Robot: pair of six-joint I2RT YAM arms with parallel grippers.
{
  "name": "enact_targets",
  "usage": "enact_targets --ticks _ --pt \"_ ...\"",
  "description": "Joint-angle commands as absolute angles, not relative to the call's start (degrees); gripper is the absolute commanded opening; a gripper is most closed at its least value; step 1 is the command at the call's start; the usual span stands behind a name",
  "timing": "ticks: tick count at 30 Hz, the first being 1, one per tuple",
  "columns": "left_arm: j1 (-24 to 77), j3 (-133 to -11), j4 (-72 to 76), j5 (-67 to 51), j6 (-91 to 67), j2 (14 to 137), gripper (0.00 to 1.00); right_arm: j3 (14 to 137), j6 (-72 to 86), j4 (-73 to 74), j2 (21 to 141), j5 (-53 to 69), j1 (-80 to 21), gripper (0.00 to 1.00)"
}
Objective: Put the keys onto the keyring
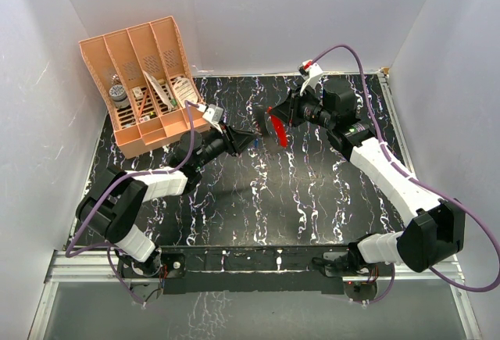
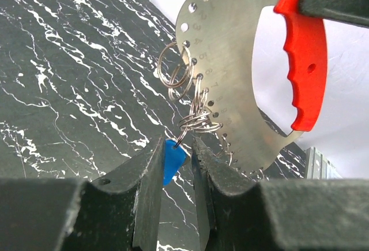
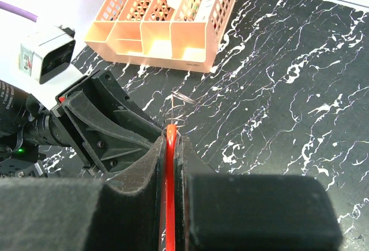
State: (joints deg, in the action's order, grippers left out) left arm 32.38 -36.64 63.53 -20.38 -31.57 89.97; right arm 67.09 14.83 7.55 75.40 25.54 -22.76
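At the far left of the black marbled table (image 1: 312,199) we saw an orange desk organizer (image 1: 144,82) standing near the back corner, with a few small items in its slots. The left arm reached from its base toward the middle of the table. The left gripper (image 1: 248,141) was raised above the surface, its fingers pointing right. Between those fingers sat the blue head of the key (image 2: 173,163). The jaws stood narrowly apart around it, and we could not tell whether they pinched it or merely flanked it. A small ring at the key's top joined a cluster of silver split rings (image 2: 199,119) hanging along the perforated edge of the keyring (image 2: 230,55). The keyring was in the air just right of the left gripper. The right gripper (image 3: 170,141) was clamped on the keyring's red side, holding it on edge.
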Motion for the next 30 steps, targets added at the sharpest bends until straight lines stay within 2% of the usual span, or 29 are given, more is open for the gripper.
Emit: enact_targets --ticks 1,10,17,25,30 --pt "32.4 -36.8 68.7 -22.3 -30.9 90.1 0.24 70.3 14.2 4.1 74.1 26.7 -22.7 0.0" --pt "32.8 -37.2 70.5 -22.5 -30.7 91.2 0.2 70.3 14.3 4.2 74.0 27.6 -22.8 0.0" --pt "33.1 -37.6 70.7 -22.4 -30.2 91.7 0.0 70.0 14.3 4.3 73.9 27.4 -22.8 0.0" --pt "33.1 -36.1 70.1 -21.6 -29.5 89.5 0.0 70.4 13.7 5.7 74.3 25.5 -22.8 0.0" --pt "33.2 -35.8 62.7 -18.6 -26.5 85.4 0.0 71.9 12.0 8.8 75.0 23.8 -22.8 0.0"
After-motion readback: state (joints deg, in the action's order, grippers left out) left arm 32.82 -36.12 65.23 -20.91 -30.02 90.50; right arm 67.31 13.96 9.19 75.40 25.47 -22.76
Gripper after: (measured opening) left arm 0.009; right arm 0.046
